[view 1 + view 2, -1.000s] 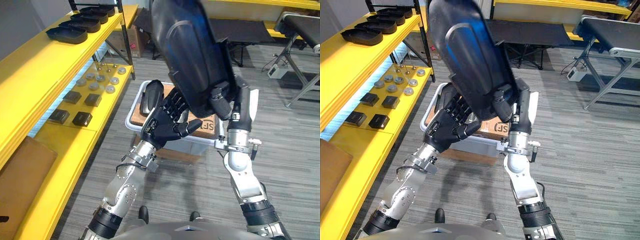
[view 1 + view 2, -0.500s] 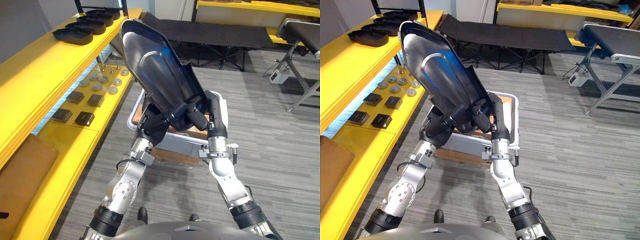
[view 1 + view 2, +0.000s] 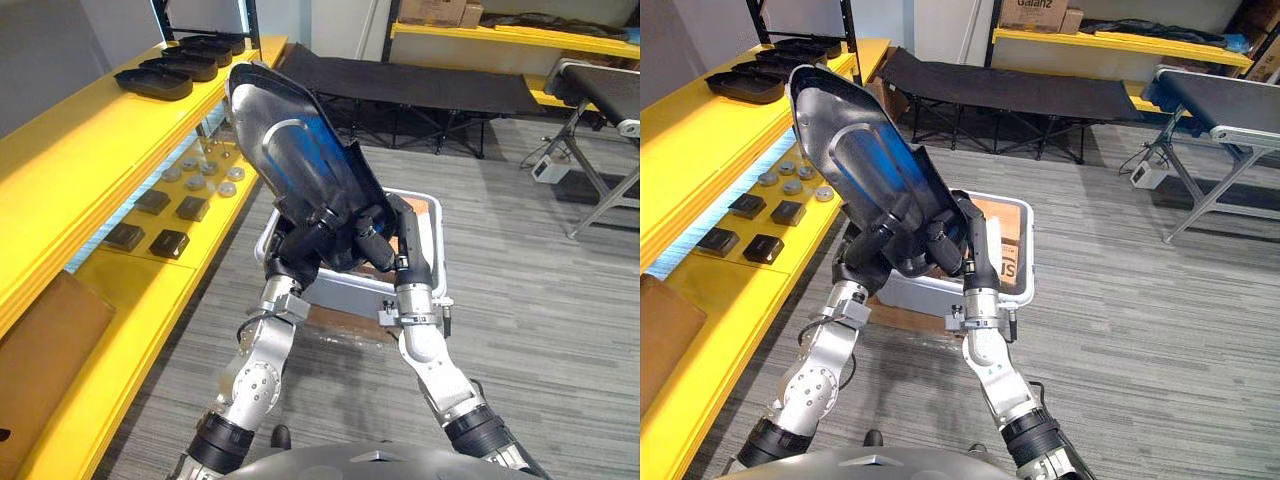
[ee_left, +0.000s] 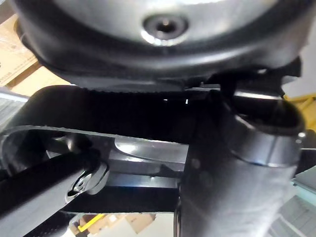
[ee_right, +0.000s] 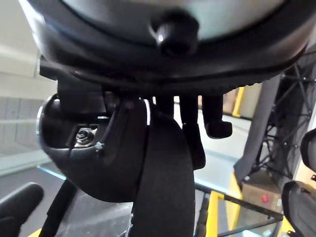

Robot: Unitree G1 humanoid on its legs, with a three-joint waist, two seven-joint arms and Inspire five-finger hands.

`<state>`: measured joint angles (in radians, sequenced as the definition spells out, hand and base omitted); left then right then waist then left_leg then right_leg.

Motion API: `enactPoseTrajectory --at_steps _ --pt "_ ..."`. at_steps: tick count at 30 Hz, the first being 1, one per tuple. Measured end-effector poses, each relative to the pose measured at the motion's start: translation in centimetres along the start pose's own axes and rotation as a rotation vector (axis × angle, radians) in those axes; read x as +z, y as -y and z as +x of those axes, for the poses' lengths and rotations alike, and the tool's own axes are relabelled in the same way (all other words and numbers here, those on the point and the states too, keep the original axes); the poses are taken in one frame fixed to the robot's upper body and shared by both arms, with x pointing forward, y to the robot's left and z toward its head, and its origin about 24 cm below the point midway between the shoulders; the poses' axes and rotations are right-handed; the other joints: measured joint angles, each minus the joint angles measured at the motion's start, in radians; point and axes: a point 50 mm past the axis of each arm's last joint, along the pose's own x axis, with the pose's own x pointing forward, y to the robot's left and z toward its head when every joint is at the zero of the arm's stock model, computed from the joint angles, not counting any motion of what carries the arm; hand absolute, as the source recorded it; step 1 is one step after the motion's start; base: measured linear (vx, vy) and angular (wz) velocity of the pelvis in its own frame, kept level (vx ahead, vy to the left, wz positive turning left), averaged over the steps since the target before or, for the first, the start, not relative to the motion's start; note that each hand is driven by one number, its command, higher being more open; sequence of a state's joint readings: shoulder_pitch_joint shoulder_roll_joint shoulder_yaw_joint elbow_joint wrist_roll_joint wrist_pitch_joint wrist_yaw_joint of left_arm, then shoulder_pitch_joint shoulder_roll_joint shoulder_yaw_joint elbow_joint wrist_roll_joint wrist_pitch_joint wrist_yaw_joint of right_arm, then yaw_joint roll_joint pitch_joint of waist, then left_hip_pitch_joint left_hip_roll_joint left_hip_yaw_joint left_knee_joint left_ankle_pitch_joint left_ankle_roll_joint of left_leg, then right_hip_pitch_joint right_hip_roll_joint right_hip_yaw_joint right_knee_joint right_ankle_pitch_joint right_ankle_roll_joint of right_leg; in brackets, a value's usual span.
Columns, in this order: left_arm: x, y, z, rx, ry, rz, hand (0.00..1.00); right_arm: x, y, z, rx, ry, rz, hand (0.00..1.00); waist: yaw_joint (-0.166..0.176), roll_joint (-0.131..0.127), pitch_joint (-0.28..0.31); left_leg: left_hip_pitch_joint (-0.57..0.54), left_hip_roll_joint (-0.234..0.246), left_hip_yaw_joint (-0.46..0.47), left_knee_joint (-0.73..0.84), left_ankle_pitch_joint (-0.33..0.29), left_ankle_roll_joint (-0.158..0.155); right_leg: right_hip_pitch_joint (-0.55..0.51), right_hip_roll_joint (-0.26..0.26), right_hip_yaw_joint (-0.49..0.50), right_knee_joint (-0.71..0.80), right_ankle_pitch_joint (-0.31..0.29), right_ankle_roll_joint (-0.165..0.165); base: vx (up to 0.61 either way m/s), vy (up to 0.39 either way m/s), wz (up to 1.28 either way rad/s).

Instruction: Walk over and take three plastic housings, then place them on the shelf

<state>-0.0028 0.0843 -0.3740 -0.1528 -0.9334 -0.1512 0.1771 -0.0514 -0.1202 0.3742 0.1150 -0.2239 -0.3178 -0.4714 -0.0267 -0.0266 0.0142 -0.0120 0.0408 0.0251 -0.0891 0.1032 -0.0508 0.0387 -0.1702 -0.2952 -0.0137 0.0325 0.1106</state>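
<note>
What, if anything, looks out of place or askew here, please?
Nothing looks spilled or damaged. The plastic housing stands steeply tilted, gripped at its lower end by the right hand, with the left hand still closing on it, over the white bin.

Arms: left arm (image 3: 257, 368) and right arm (image 3: 432, 362) are clad in rounded silver-grey shells | wrists: bright metal collars are fitted | elbows: banded in black | hands: left hand (image 3: 303, 246) and right hand (image 3: 376, 243) are moulded black.
</note>
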Motion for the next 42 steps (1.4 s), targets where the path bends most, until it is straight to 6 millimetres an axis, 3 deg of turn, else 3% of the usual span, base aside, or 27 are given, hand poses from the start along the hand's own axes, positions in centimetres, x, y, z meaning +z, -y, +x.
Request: enactPoseTrajectory --at_steps 6,15,16,22,26,28,36,42 --pt "0.2 -1.2 0.0 0.13 0.047 0.005 0.0 0.3 -1.1 -0.5 0.05 0.04 -0.026 0.0 -0.002 -0.005 -0.004 0.0 0.0 0.0 0.0 0.001 -0.001 0.0 0.001 0.0 -0.004 0.003 0.0 0.0 0.0 0.0" --pt "0.0 -1.7 0.0 0.079 0.027 0.077 0.0 0.0 -1.2 -1.6 0.037 0.021 -0.011 0.0 -0.001 -0.025 -0.018 0.001 -0.001 0.002 0.0 0.001 -0.001 -0.003 0.0 0.001 -0.003 -0.003 -0.009 0.0 0.0 0.0" --pt "0.0 -1.7 0.0 0.074 0.018 0.08 0.0 -0.1 -1.1 -1.7 0.035 0.018 -0.014 1.0 -0.003 -0.025 -0.018 0.0 -0.001 0.004 0.0 0.001 -0.001 -0.005 0.0 0.003 -0.003 -0.003 -0.009 0.0 0.0 -0.06" --pt "0.1 -1.8 0.0 0.045 0.014 0.112 0.0 -0.1 -0.7 -2.2 0.058 0.037 -0.02 1.0 -0.006 -0.024 -0.019 0.0 0.0 0.011 0.001 0.0 -0.002 -0.005 0.001 0.011 -0.004 -0.001 -0.011 0.0 0.0 -0.04" --pt "0.0 -1.7 0.0 0.051 0.022 0.106 0.0 1.8 -1.0 -2.3 0.078 0.127 0.062 1.0 -0.006 -0.024 -0.021 0.0 0.001 0.011 0.003 0.0 -0.002 -0.004 0.001 0.011 -0.005 0.0 -0.01 0.0 0.0 0.0" --pt "0.2 -1.6 0.0 0.06 0.048 0.142 0.0 1.9 -1.1 -2.3 0.085 0.121 0.079 1.0 -0.006 -0.026 -0.028 0.0 0.001 0.011 0.003 0.0 -0.002 -0.004 0.001 0.011 -0.005 0.0 -0.01 0.0 0.0 0.0" --pt "1.2 -0.6 -0.1 0.156 0.191 0.516 0.0 0.8 -1.1 -2.1 0.105 -0.025 0.165 1.0 -0.006 -0.027 -0.035 0.002 0.002 0.011 0.001 -0.004 -0.008 -0.003 0.001 0.011 -0.003 -0.001 -0.011 0.0 0.0 0.0" --pt "3.5 -0.1 -0.5 0.323 0.453 0.807 0.0 0.0 -0.8 -2.1 0.095 -0.124 0.293 1.0 -0.007 -0.026 -0.036 0.006 0.003 0.019 0.003 -0.004 -0.007 -0.003 0.005 0.022 -0.003 -0.001 -0.011 0.0 -0.002 -0.05"
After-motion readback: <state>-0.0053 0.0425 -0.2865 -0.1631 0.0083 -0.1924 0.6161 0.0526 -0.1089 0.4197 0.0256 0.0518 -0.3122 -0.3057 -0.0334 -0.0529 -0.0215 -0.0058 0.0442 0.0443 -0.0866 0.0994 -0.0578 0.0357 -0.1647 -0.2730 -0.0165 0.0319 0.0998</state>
